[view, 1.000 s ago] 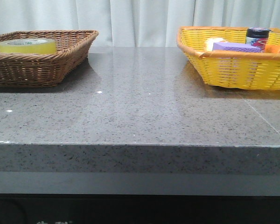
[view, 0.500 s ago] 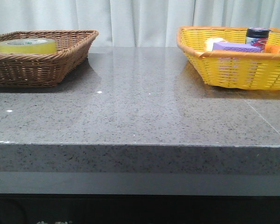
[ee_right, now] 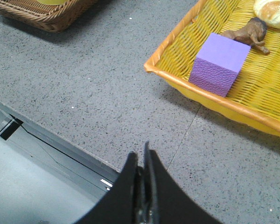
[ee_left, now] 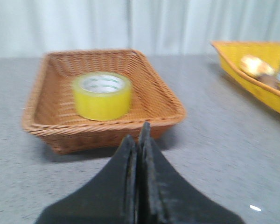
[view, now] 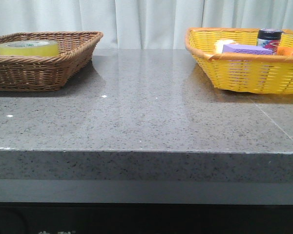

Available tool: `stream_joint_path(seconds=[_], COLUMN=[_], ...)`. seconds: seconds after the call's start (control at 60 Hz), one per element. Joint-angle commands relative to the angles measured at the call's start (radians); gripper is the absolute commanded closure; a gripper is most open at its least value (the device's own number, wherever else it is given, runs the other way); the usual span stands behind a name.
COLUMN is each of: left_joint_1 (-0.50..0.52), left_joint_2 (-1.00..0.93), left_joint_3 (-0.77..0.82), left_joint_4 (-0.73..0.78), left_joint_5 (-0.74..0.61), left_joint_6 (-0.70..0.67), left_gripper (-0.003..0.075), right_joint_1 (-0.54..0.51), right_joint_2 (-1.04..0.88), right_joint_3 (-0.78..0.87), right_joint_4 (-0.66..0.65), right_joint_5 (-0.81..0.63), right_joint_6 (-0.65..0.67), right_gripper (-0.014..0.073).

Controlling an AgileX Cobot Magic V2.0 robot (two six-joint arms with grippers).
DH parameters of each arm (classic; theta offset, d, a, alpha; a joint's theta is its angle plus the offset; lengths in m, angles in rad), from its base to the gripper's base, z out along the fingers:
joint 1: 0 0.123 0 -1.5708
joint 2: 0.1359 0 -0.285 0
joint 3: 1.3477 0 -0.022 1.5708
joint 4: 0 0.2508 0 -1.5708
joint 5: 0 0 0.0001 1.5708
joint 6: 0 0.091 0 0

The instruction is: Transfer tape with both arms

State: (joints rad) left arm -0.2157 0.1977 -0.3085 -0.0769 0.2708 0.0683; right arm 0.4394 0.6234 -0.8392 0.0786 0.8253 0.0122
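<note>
Tape [view: 28,48]: lies flat in brown basket [view: 63,68], far left of grey surface [view: 146,117]. Purple block [view: 246,48]: in yellow basket [view: 244,73], far right. Left pincer [ee_left: 139,140], right pincer [ee_right: 141,161]: both pressed together, empty

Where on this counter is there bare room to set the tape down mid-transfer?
The widest bare patch is the grey counter between the brown basket and the yellow basket, reaching to the front edge. The yellow basket is crowded with a purple block and other items. The tape sits alone in the brown basket.
</note>
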Motion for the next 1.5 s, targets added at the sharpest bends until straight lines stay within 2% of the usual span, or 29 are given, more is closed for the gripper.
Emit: stream_joint_path(seconds=[0.0, 0.283, 0.333, 1.483], left_joint_1=[0.054, 0.120, 0.120, 0.120], left_joint_2=[-0.055, -0.208, -0.224, -0.220], left_joint_3=[0.092, 0.322, 0.318, 0.320], left_joint_4=[-0.020, -0.035, -0.028, -0.011], left_joint_5=[-0.215, -0.354, -0.312, -0.330], left_joint_6=[-0.009, -0.009, -0.009, -0.011], left_gripper=[0.0741, 0.0741, 0.0741, 0.0741], right_joint_1=[-0.005, -0.005, -0.005, -0.005], right_joint_2=[0.002, 0.002, 0.002, 0.002], right_joint_3=[-0.026, -0.026, -0.026, -0.026], right_joint_4=[0.001, 0.001, 0.001, 0.001], right_joint_5=[-0.062, -0.062, -0.062, -0.060], right_joint_6=[-0.001, -0.001, -0.001, -0.001], right_gripper=[0.0661, 0.0661, 0.0661, 0.0662])
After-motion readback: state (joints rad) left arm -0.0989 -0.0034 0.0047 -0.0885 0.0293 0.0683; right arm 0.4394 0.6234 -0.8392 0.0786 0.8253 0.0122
